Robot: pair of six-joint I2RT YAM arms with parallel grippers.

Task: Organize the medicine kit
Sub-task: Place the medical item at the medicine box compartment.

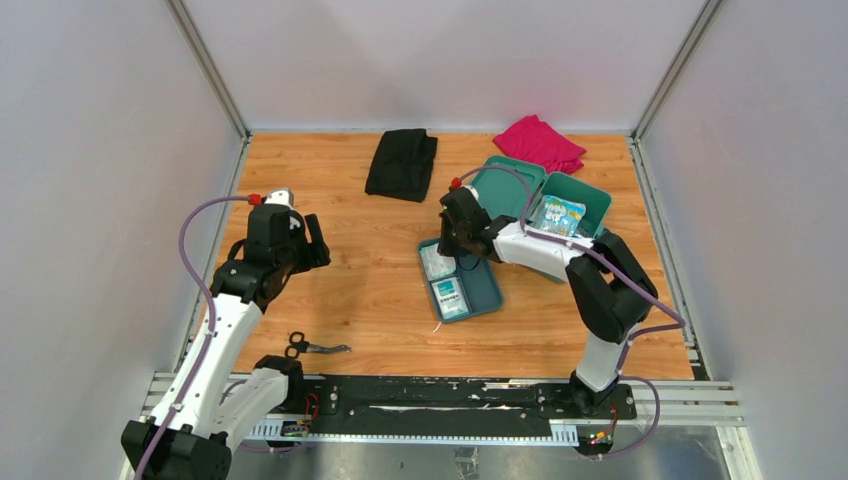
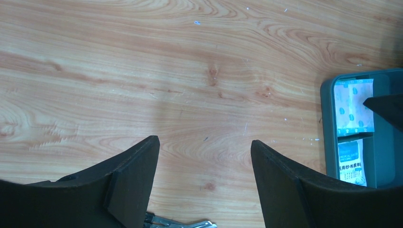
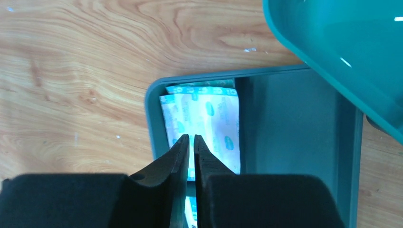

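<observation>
Right gripper [image 3: 191, 137], nearly closed, hangs over packets [image 3: 214, 114] in the tray [image 3: 294, 123] beside the medicine kit [image 3: 342, 42]; left gripper [image 2: 204, 140] spread.

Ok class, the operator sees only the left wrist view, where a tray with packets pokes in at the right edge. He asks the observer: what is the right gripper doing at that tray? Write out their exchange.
Observer: The right gripper hangs over the packets at the left side of the tray, jaws almost together. I cannot tell whether it is pinching one.
Operator: Where is the kit's box?
Observer: The medicine kit stands open just beyond the tray, to its right.
Operator: Anything in it?
Observer: One blue-printed packet lies in its base.
</observation>
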